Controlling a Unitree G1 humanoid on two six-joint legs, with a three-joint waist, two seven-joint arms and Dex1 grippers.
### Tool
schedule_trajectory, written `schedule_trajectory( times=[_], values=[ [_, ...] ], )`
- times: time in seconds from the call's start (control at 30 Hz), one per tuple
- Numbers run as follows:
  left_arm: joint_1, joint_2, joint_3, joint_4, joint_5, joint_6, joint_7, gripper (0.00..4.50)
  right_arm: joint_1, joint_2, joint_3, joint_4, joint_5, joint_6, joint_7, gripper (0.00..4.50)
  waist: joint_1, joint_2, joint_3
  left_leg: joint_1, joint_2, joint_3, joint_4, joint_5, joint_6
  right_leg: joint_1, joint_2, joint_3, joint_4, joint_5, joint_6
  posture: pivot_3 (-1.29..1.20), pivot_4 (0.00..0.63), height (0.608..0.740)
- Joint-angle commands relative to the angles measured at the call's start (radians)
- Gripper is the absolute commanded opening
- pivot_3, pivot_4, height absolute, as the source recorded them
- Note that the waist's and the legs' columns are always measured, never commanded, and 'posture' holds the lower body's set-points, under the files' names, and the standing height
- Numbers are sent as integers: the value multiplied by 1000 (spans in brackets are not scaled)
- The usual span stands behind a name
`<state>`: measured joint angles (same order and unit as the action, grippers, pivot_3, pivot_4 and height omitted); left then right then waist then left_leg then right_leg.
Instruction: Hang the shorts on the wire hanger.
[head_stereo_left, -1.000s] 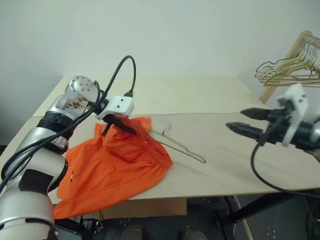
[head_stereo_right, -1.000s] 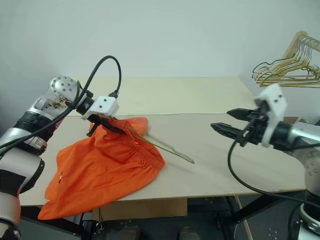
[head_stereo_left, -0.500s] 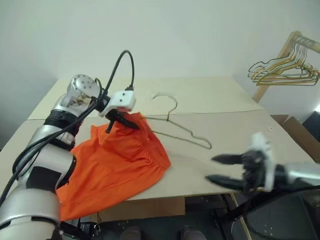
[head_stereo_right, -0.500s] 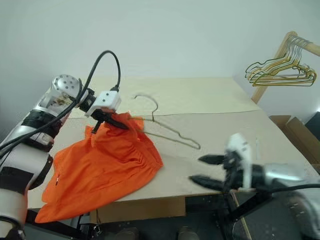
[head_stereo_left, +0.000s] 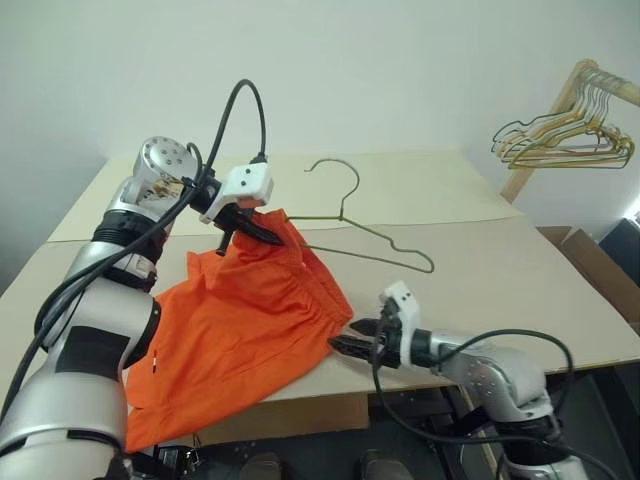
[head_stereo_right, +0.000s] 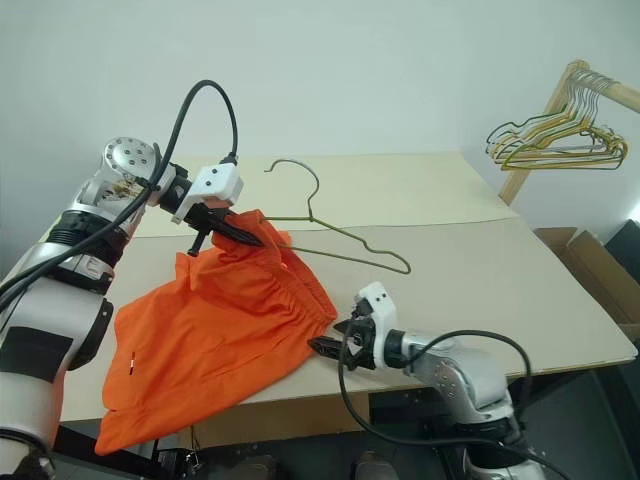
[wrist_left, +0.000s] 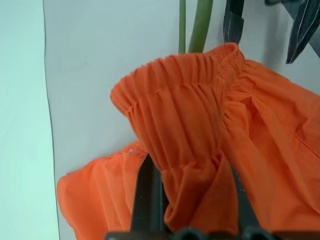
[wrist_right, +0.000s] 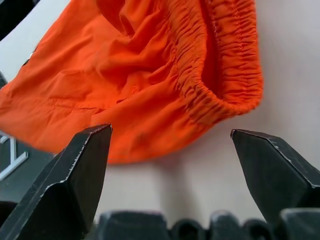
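Black fingers of the left gripper (head_stereo_left: 262, 229) pinch the shorts (head_stereo_left: 245, 320) at the gathered waistband, lifting one end off the table (head_stereo_left: 500, 270); the wire hanger (head_stereo_left: 365, 225) passes into that raised fabric. The right gripper (head_stereo_left: 350, 338), jaws spread wide, faces the waistband's near edge. The cloth is probably light and limp, best taken at the elastic. An open cardboard box is present at the right.

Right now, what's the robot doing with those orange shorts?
It's trying to hang the shorts on the hanger. The left claw is shut on the waistband and holds that part up off the table. The right claw is open, down low by the near edge of the shorts. The hanger's end looks tucked into the lifted waistband.
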<state>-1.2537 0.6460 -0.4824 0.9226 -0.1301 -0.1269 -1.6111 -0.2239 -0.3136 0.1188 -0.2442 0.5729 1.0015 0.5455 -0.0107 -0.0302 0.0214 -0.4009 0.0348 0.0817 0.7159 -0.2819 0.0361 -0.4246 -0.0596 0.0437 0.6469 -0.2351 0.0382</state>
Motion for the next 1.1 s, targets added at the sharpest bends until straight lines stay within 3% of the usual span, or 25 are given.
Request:
schedule_trajectory(
  times=[0.03,0.1,0.2,0.57,0.73,1.1],
  values=[
    [-46,6,36,2,0,-3,-3,0,-30,44,-37,49,6,-38,-21,4424,0,0,0,0,0,0,0,0,0,0,0,0,0,0,0,23,0,740],
    [-47,4,40,5,4,-4,-3,0,-45,70,-43,62,26,-39,-7,4424,-2,0,0,0,0,0,0,0,0,0,0,0,0,0,0,22,0,740],
    [-48,-1,43,12,10,-9,-3,0,-61,97,-14,79,16,-56,9,3826,-4,0,0,0,0,0,0,0,0,0,0,0,0,0,0,21,0,740],
    [-41,-12,71,24,27,-18,-3,0,-66,123,-20,95,17,-88,30,15,-4,0,0,0,0,-1,0,0,0,0,0,0,1,0,0,19,0,740],
    [-26,1,79,12,22,-8,-3,0,-66,62,-39,82,15,-74,49,15,-3,0,0,0,0,-1,0,0,0,0,0,0,0,0,0,15,0,740],
    [106,166,-4,-205,-193,102,-3,0,-130,-378,-111,167,28,-91,359,15,-6,0,0,1,0,-3,-1,0,0,0,0,1,0,0,0,19,0,740]
  ],
)
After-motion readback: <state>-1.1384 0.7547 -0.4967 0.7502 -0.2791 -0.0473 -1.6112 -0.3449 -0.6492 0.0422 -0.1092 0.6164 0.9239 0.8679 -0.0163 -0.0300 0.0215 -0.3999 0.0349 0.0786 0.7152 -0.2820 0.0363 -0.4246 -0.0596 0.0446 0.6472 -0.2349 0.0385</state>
